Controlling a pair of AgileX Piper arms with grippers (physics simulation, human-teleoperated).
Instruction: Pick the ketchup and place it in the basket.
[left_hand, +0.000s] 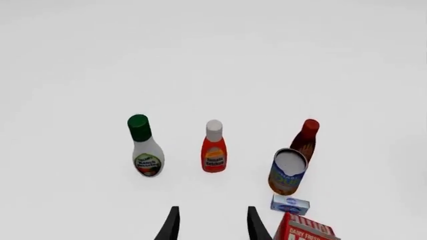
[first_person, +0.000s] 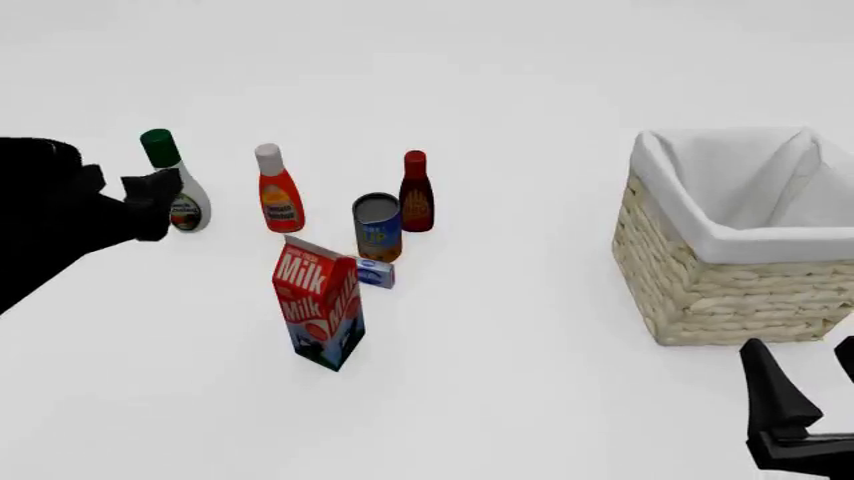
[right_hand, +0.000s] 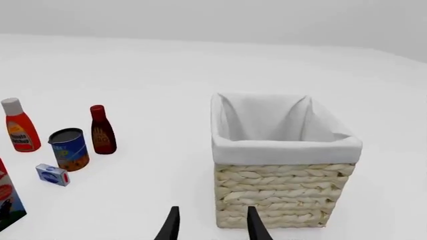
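The ketchup (left_hand: 213, 150) is a red-orange squeeze bottle with a whitish cap. It stands upright between a white green-capped bottle (left_hand: 144, 147) and a dark maroon bottle (left_hand: 305, 139). My left gripper (left_hand: 212, 227) is open and empty, short of the ketchup, which lies ahead in line with the gap between the fingers. In the front view the ketchup (first_person: 278, 195) stands at the back left, with the left gripper (first_person: 150, 198) to its left, partly covering the white bottle. The wicker basket (first_person: 707, 290) sits at the right. My right gripper (right_hand: 212, 226) is open and hangs before the basket's wall (right_hand: 280, 195).
A tin can (first_person: 378, 228), a small blue box (first_person: 375, 273) and a milk carton (first_person: 320, 315) stand in front of the bottle row. The maroon bottle (first_person: 416, 195) is behind the can. The right gripper (first_person: 807, 395) is low at the front right corner.
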